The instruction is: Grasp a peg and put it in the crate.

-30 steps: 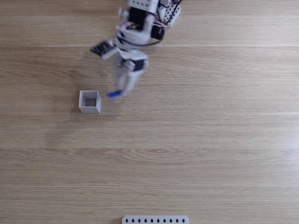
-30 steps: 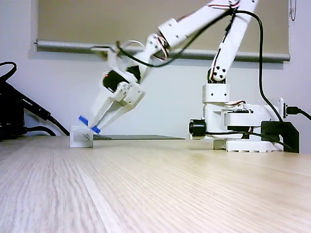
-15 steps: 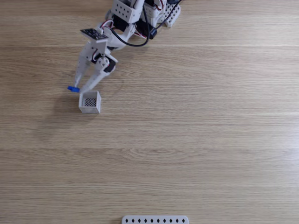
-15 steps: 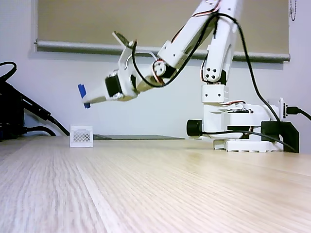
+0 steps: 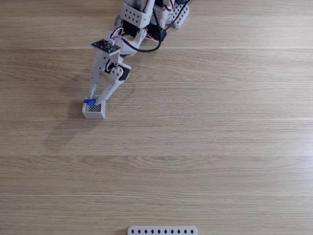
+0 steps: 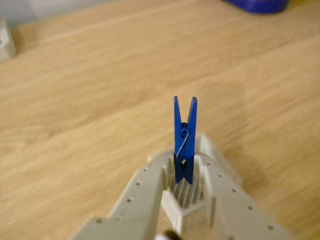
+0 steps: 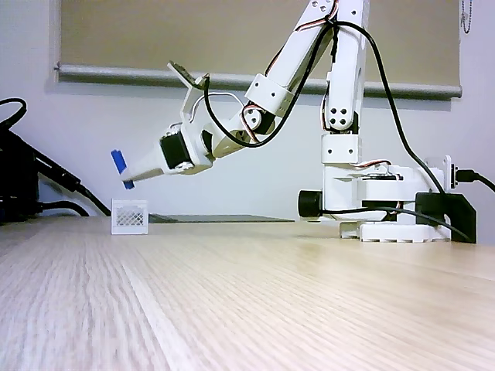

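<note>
The bright blue peg [image 6: 184,137] stands upright between my fingertips, and my gripper [image 6: 185,172] is shut on its lower end. From above, the gripper [image 5: 93,102] holds the peg [image 5: 89,101] over the far edge of the small white crate [image 5: 94,111]. From the side, the peg [image 7: 121,169] hangs in the air above the crate [image 7: 129,217], clear of its rim, with the gripper [image 7: 133,178] pointing left and slightly down. The crate's mesh floor shows through the fingers in the wrist view.
The arm's base [image 7: 387,201] stands at the right of the side view, with black cables. A white perforated strip [image 5: 162,230] lies at the near table edge. A dark blue object [image 6: 256,5] sits at the top of the wrist view.
The gripper carried the peg left past the crate, lifting it, and has now swung back so the peg sits above the crate's far edge, a little lower.
</note>
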You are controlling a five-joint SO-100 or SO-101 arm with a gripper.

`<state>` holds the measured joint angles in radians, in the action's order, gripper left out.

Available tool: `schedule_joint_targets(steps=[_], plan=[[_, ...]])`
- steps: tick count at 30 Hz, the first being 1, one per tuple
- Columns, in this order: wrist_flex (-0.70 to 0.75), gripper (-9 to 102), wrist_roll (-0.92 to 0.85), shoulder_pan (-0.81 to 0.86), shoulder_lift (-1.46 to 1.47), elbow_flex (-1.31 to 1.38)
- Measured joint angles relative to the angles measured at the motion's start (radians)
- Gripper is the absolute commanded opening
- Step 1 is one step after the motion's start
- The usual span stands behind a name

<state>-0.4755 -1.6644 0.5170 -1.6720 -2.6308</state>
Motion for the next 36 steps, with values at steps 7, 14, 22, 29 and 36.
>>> schedule_joint_targets(steps=[7,14,22,29,36], plan=[[0.044,1,0.006,0.000,0.003,-0.006],[0.044,21,0.040,0.021,0.003,-0.005],[0.061,-4,0.166,0.023,-0.025,-0.005],[0.075,-1,0.347,0.023,-0.109,-0.006],[0.348,-1,0.769,-0.086,-0.354,-0.006]])
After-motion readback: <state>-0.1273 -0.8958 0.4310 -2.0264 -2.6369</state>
